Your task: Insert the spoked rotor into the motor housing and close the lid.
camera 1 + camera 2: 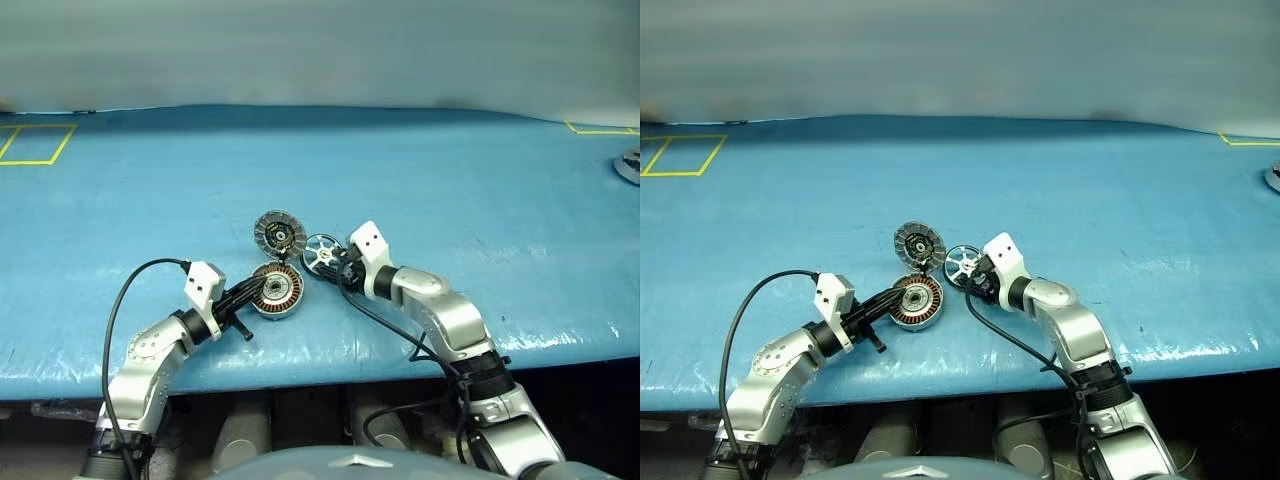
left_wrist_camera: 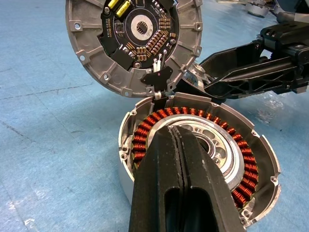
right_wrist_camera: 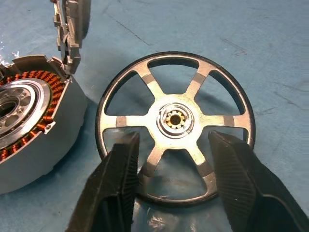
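The motor housing (image 1: 277, 291), a grey cup with copper windings (image 2: 248, 166) around a silver centre, sits near the table's front edge. Its lid (image 1: 280, 233) stands tilted open on the far side, its circuit-board face (image 2: 137, 29) towards me. Just right of the housing, the spoked rotor (image 3: 176, 118) lies flat on the blue mat. My left gripper (image 2: 176, 131) is shut with nothing in it, its tips over the housing's silver centre. My right gripper (image 3: 173, 140) is open, its fingers (image 3: 123, 164) standing over the rotor's near part, one on each side of the hub.
Yellow tape squares mark the far left (image 1: 35, 145) and far right (image 1: 600, 128) of the table. A round metal part (image 1: 630, 165) lies at the right edge. The table's front edge (image 1: 320, 365) runs just below both arms.
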Controlling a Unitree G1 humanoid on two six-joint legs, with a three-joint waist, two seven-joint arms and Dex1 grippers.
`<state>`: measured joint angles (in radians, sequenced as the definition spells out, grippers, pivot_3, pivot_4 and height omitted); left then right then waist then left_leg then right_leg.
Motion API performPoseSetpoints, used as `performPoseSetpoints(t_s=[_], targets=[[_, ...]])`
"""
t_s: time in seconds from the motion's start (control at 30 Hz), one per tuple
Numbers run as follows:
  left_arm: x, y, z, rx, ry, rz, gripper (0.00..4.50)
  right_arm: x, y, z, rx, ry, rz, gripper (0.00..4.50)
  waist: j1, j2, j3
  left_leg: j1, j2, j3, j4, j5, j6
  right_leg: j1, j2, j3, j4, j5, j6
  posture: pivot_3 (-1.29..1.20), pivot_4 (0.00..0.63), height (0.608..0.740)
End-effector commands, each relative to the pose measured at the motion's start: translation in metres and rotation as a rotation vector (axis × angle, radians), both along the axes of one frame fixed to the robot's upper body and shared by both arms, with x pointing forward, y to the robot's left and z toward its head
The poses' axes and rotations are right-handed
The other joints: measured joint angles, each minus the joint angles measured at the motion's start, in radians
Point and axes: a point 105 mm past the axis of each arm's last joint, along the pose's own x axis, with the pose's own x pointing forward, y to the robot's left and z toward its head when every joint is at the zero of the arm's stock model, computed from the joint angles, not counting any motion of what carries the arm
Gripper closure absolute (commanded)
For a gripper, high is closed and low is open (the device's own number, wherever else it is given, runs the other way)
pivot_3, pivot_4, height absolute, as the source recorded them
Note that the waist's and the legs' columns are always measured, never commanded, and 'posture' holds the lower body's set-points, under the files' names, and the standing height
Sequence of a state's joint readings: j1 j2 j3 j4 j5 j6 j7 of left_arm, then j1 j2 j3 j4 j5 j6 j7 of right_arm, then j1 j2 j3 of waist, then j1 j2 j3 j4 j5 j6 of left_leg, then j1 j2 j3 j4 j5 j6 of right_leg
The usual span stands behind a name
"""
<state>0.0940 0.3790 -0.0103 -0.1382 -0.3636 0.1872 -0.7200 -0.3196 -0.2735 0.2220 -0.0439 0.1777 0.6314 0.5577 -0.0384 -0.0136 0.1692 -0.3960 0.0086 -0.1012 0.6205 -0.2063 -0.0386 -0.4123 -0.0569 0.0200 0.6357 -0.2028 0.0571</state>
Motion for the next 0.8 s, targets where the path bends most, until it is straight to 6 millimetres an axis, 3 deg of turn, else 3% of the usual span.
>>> performPoseSetpoints(t_s=[0.03, 0.1, 0.3, 0.6, 0.8], targets=[[-0.001, 0.002, -0.002, 0.013, 0.006, 0.007, 4.50, -0.001, -0.004, -0.008, -0.027, 0.023, -0.012, 3.09, -0.001, 0.000, -0.001, 0.000, 0.000, 0.000, 0.000, 0.000, 0.000, 0.000, 0.000, 0.000, 0.000, 0.000, 0.000, 0.00, 0.150, 0.740], [0.000, 0.002, -0.003, 0.013, 0.006, 0.005, 4.50, -0.001, -0.005, -0.008, -0.030, 0.017, -0.018, 3.31, -0.001, 0.000, -0.002, 0.001, 0.000, 0.000, 0.000, 0.000, 0.000, 0.001, 0.000, 0.000, 0.000, 0.000, 0.000, 0.00, 0.150, 0.740], [0.001, 0.000, -0.003, 0.011, 0.005, -0.005, 4.50, 0.003, -0.021, -0.002, -0.034, -0.021, -0.088, 3.31, 0.001, 0.000, -0.002, 0.001, 0.000, 0.000, 0.000, 0.000, 0.000, 0.001, 0.000, 0.000, 0.000, 0.000, 0.000, 0.00, 0.150, 0.740], [0.004, 0.004, 0.007, -0.009, -0.022, -0.027, 4.50, -0.001, -0.079, 0.026, -0.052, -0.133, -0.232, 3.31, 0.007, 0.000, -0.002, -0.001, -0.001, 0.000, -0.001, 0.000, 0.000, -0.001, -0.001, 0.000, -0.001, 0.000, 0.000, 0.00, 0.150, 0.740], [0.007, 0.010, 0.017, -0.010, -0.051, -0.039, 4.50, -0.043, -0.051, 0.050, 0.074, -0.163, 0.098, 3.31, -0.002, 0.001, 0.000, -0.003, 0.000, 0.000, -0.001, 0.000, 0.001, -0.002, -0.001, 0.000, -0.001, 0.000, 0.000, 0.00, 0.150, 0.740]])
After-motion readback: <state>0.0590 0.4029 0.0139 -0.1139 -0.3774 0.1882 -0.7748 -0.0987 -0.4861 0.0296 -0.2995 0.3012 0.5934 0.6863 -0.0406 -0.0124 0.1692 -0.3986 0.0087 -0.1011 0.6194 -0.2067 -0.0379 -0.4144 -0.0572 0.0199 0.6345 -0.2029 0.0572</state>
